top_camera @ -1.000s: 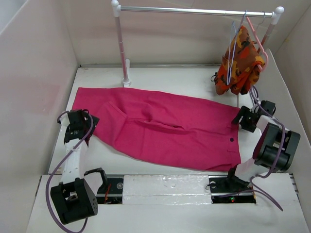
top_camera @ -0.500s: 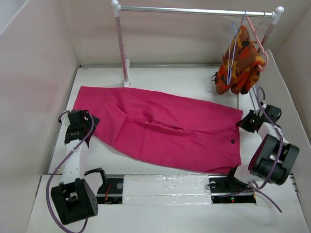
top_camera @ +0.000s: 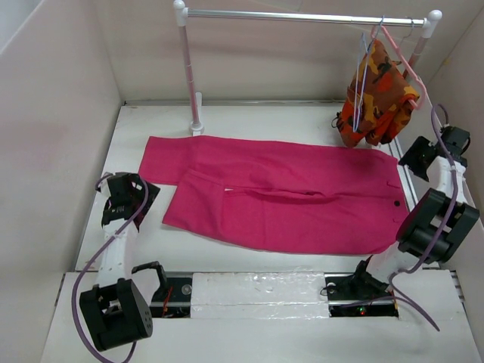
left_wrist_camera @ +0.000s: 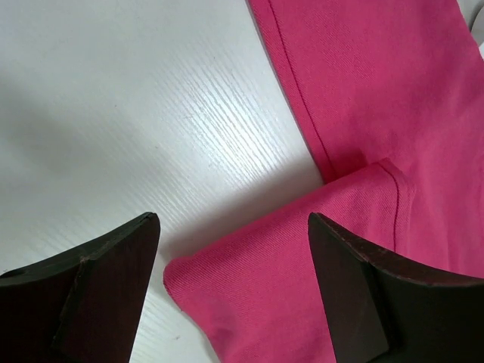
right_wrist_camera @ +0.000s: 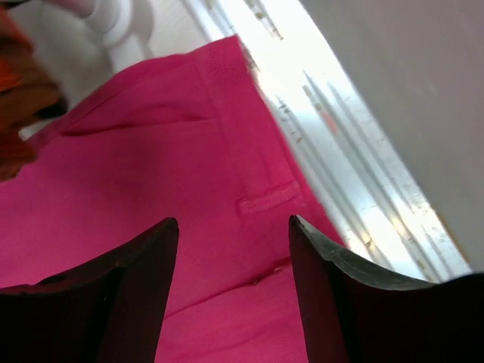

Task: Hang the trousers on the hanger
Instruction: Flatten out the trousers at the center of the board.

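A: Where are the trousers point(top_camera: 287, 200) found?

B: They are spread flat on the white bench point(top_camera: 249, 125), waistband to the right and legs to the left. In the left wrist view the hem corner of one leg is seen lying over the other leg.

A: And the hanger point(top_camera: 365, 68)?

B: The thin blue-lilac wire hanger is hung at the right end of the rail point(top_camera: 302, 15), just beside the salmon-pink hanger point(top_camera: 404, 64) by which the orange patterned garment point(top_camera: 376, 98) is carried. It is well apart from the trousers.

A: How are the tools set?

B: The left tool point(left_wrist_camera: 233, 219) is spread wide above the hem corner, and nothing is gripped. The right tool point(right_wrist_camera: 232, 221) is likewise parted over the waistband near the bench's right edge. Cloth is seen between the fingers, but it is not clamped.
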